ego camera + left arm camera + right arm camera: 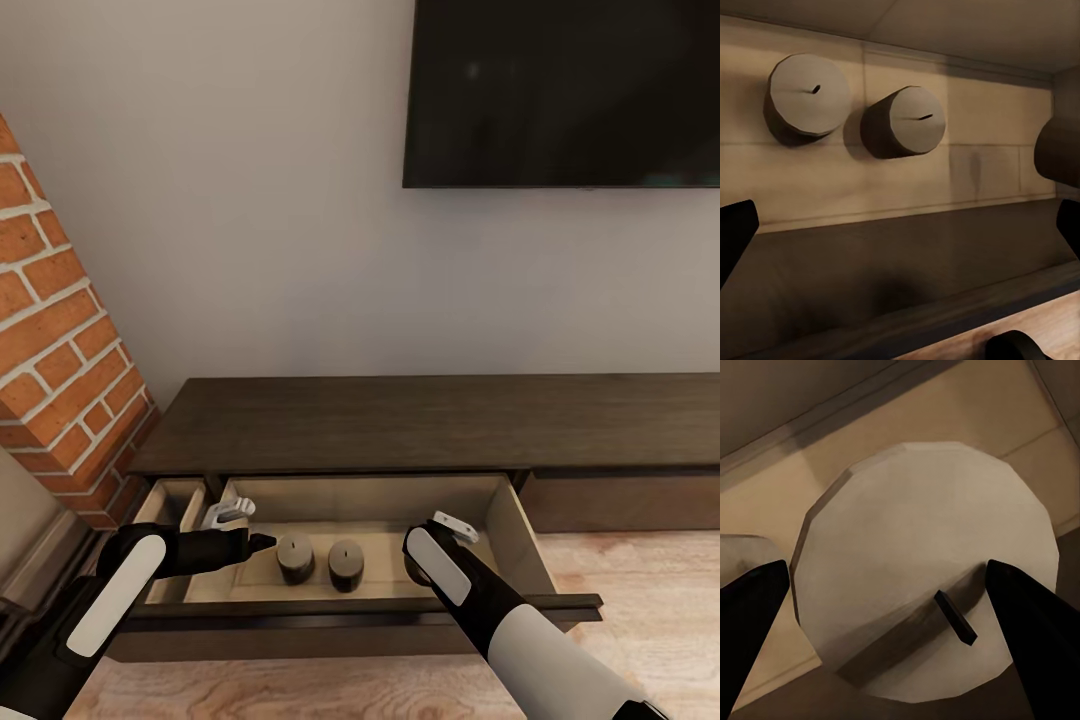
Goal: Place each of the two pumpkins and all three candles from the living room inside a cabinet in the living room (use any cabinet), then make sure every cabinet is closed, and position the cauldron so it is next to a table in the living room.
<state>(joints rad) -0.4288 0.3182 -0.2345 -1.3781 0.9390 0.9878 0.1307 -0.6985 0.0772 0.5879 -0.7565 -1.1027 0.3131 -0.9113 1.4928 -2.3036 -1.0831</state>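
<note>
i'm holding third candle (926, 577) clamped in right gripper (885, 637) | over open drawer (515, 545), toward its right wall | left gripper (900, 225) spread, empty

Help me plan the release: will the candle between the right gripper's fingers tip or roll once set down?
The candle looks short, wide and flat-topped, so it should probably stand steady. Knocked onto its round side, it might roll toward the two candles already in the drawer.

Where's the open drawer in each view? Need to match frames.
Head view: open drawer, lower centre, below the cabinet top.
Left wrist view: its pale floor spans the upper half.
Right wrist view: pale floor behind the candle in the right gripper.
Landmark: two standing candles, in head and left wrist views.
</note>
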